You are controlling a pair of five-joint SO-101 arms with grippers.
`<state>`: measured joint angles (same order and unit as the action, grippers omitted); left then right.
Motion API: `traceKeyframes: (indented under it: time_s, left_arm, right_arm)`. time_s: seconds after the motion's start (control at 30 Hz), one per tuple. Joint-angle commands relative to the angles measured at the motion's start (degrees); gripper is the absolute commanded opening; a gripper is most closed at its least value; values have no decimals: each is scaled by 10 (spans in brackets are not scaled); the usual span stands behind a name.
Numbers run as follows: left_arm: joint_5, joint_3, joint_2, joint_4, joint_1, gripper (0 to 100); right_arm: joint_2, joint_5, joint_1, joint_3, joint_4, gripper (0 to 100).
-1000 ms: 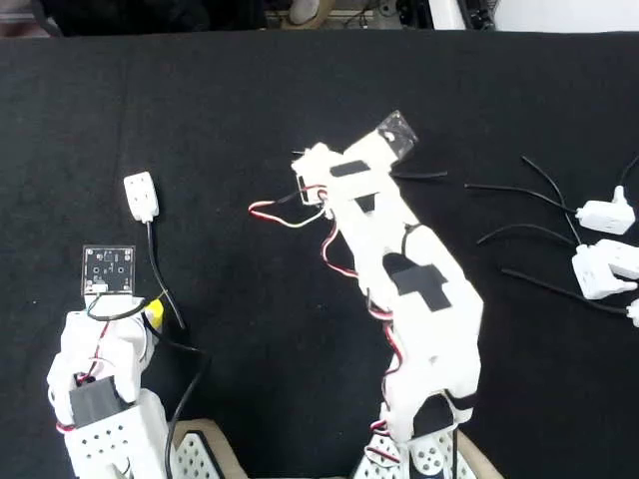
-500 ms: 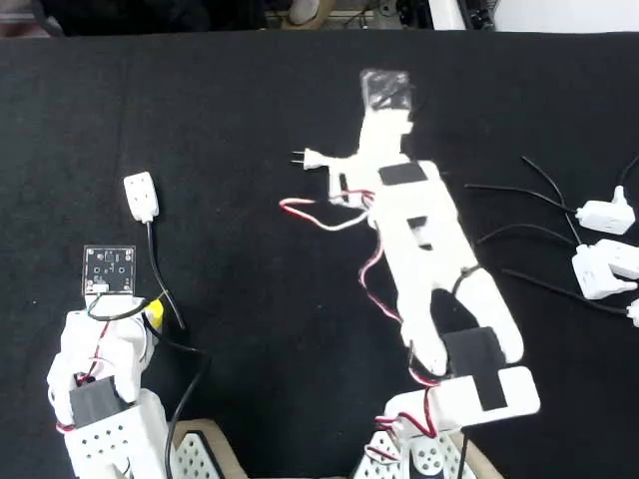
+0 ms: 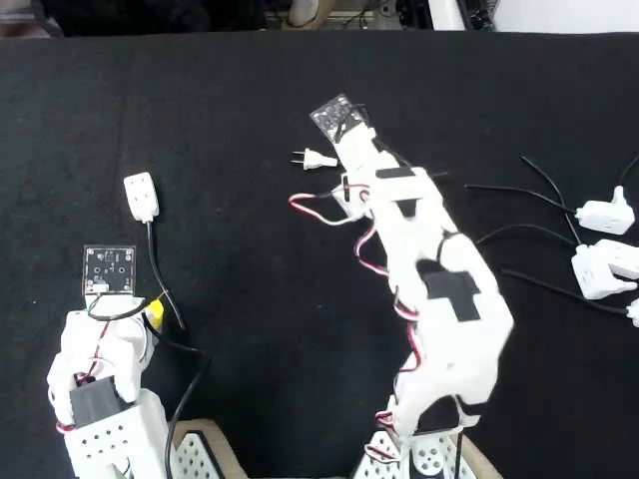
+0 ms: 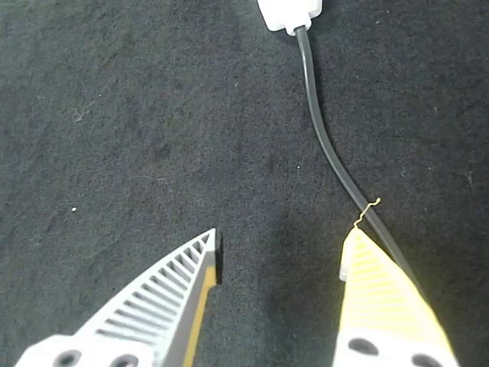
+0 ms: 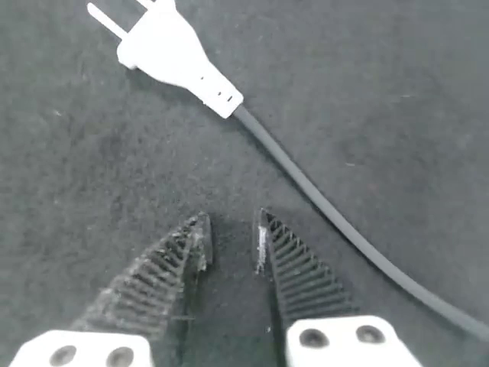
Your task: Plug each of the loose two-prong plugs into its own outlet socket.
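Loose plug (image 5: 172,57) lies flat on the black surface (image 3: 200,80), near the right pincer (image 5: 229,229).
The right pincer's fingers are only slightly apart, gripping nothing. The left pincer (image 4: 279,245) is spread wide, with a socket's cable (image 4: 325,149) just beside its yellow finger.

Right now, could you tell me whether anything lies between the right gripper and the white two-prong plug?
Nothing visible does. Only bare black tabletop lies between the right gripper and the plug; the plug's cable trails off to one side.
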<state>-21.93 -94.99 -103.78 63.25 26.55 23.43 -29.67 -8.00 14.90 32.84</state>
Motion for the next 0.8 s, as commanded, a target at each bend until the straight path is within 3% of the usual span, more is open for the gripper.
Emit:
traceKeyframes:
  time_s: [0.0, 0.4, 0.6, 0.77]
  left_arm:
    - [-4, 1, -5, -4, 1, 260]
    - [-4, 0, -5, -4, 1, 260]
    - [-4, 0, -5, -4, 1, 260]
    - [-4, 0, -5, -4, 0, 260]
  right_arm:
    - [16, -18, 0, -85, 42, 103]
    - [75, -56, 8, -127, 51, 96]
    - [79, -58, 6, -130, 77, 18]
    - [74, -54, 10, -129, 80, 12]
